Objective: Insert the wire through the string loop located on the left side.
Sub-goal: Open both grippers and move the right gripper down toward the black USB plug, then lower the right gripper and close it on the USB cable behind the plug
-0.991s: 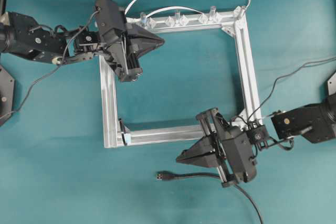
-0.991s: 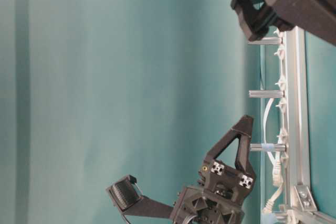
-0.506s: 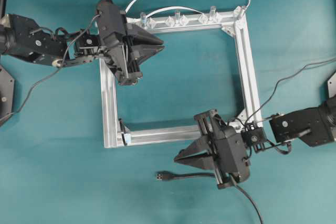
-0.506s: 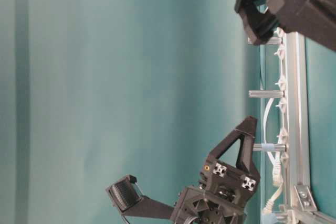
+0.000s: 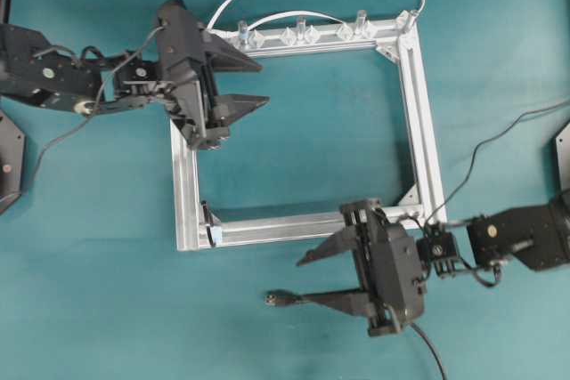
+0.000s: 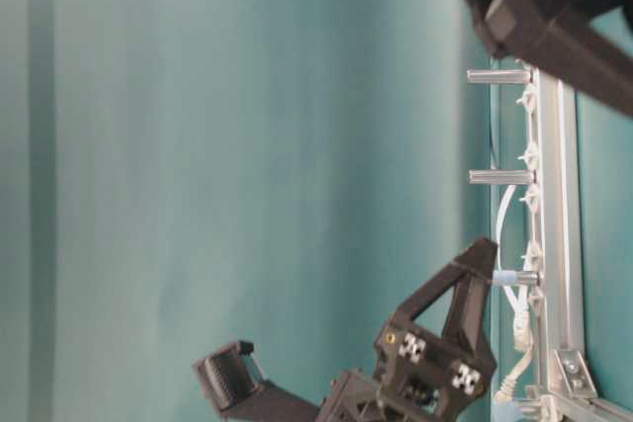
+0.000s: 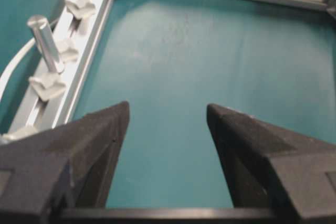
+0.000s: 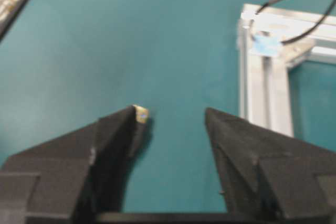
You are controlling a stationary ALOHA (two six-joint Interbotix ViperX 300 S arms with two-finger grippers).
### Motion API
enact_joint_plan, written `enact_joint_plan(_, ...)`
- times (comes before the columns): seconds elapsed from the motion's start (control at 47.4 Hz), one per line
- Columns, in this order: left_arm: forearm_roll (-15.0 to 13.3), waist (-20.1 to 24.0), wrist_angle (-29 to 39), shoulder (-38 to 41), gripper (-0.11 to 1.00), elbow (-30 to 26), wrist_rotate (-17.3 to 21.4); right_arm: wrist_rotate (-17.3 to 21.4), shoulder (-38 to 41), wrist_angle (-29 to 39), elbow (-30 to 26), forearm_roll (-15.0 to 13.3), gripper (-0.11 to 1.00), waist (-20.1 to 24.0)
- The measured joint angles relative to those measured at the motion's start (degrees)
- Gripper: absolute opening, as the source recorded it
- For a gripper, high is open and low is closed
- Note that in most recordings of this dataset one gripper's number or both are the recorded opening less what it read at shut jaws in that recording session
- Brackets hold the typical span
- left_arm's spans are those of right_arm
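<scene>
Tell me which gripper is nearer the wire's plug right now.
Right. The right gripper is open with one fingertip over the wire just behind the plug. The left gripper is open over the frame's far corner, well away.

The wire [image 5: 287, 298] is a thin black cable ending in a small black rectangular plug, lying flat on the teal worktop just below the frame's lower bar, plug pointing left. The string loop [image 8: 294, 11] is a thin dark arc rising from a pale-blue tab at the frame's lower-left corner [image 5: 212, 235], standing apart from the wire.
</scene>
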Motion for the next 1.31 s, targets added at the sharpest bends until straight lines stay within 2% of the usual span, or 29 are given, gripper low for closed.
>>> enact_joint_plan(0.19, 0.00, -0.35, 0.00, -1.58, 0.69, 2.20, -0.09, -3.60, 1.76, -2.20, -0.79, 7.82, 0.59, 2.02)
enact_joint_plan(0.295, 0.00, -0.70, 0.09, -1.93, 0.71, 2.64, -0.09, -4.13, 2.55, -2.55, -1.49, 9.58, 0.59, 2.72)
enact_joint_plan(0.885, -0.09, -1.49, 0.09, -1.85, 0.72, 4.04, -0.09, -4.04, 5.71, -2.46, -3.87, 9.93, 0.59, 2.99)
enact_joint_plan(1.307, 0.00, -2.29, 0.09, -1.85, 0.72, 5.01, -0.09, -4.04, 5.71, 2.11, -4.13, 9.93, 0.59, 3.52)
